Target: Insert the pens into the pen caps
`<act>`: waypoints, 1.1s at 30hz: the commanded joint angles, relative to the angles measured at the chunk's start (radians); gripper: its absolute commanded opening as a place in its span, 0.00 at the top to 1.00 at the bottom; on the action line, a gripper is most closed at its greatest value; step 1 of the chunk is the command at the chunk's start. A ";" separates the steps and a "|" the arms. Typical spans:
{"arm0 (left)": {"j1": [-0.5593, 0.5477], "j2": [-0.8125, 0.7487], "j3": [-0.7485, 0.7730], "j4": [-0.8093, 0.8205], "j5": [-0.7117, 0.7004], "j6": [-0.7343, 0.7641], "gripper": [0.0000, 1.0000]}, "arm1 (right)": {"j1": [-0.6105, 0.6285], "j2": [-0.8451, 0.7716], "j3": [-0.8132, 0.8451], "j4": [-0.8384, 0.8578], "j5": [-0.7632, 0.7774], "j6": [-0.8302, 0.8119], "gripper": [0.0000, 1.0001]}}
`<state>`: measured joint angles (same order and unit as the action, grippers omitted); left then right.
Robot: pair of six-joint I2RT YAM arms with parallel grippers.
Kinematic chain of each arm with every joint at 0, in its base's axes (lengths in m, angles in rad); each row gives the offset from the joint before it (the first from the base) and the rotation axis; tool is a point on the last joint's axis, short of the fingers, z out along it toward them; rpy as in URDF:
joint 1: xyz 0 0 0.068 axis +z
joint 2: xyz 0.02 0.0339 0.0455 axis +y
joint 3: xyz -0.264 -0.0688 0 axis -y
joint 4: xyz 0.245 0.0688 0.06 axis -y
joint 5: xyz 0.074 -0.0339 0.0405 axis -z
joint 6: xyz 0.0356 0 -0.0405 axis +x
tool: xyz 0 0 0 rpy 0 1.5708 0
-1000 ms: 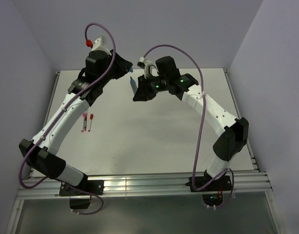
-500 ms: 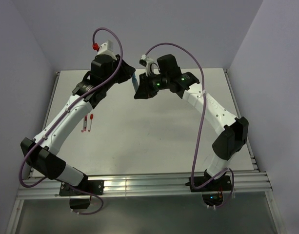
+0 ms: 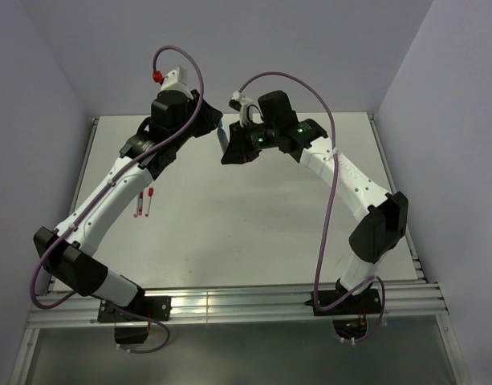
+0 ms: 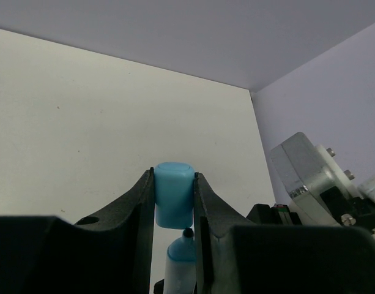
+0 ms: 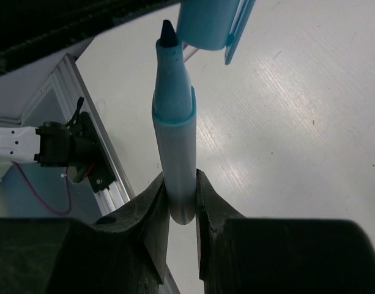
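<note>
Lying at the left of the table [image 3: 254, 224], two red-ended pens [image 3: 138, 202] look already capped, though they show small. Above the table's far middle, the left gripper [image 4: 174, 179] is clamped on a light blue pen cap [image 4: 174, 199]. The right gripper [image 5: 181, 184] pinches a blue-tipped pen [image 5: 174, 122], nib at the cap's mouth, not yet inside. That push is what is left. The tabletop is matte white, and the walls [image 3: 326, 48] are lavender.
</note>
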<state>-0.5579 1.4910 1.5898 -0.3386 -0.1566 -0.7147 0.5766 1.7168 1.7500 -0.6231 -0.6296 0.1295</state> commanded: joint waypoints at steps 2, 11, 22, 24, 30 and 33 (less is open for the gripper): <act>-0.007 -0.015 0.047 0.024 -0.008 0.009 1.00 | 0.002 -0.043 -0.024 0.000 0.005 -0.019 1.00; -0.007 -0.020 0.027 0.029 0.011 -0.006 1.00 | 0.003 -0.042 -0.035 -0.007 0.042 -0.021 1.00; -0.045 -0.032 -0.048 0.038 -0.004 -0.015 1.00 | 0.002 -0.014 0.035 -0.013 0.054 -0.002 1.00; -0.059 -0.032 -0.060 0.039 -0.017 -0.017 1.00 | 0.002 -0.008 0.046 -0.013 0.067 0.004 1.00; -0.102 -0.040 -0.099 0.039 -0.070 -0.003 1.00 | 0.002 0.006 0.066 -0.013 0.125 0.025 1.00; -0.109 -0.044 -0.117 0.038 -0.093 -0.008 1.00 | -0.001 0.006 0.086 -0.012 0.136 0.039 1.00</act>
<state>-0.6384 1.4853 1.4971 -0.2825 -0.2443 -0.7219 0.5785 1.7241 1.7473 -0.7124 -0.5293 0.1539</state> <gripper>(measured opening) 0.297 0.249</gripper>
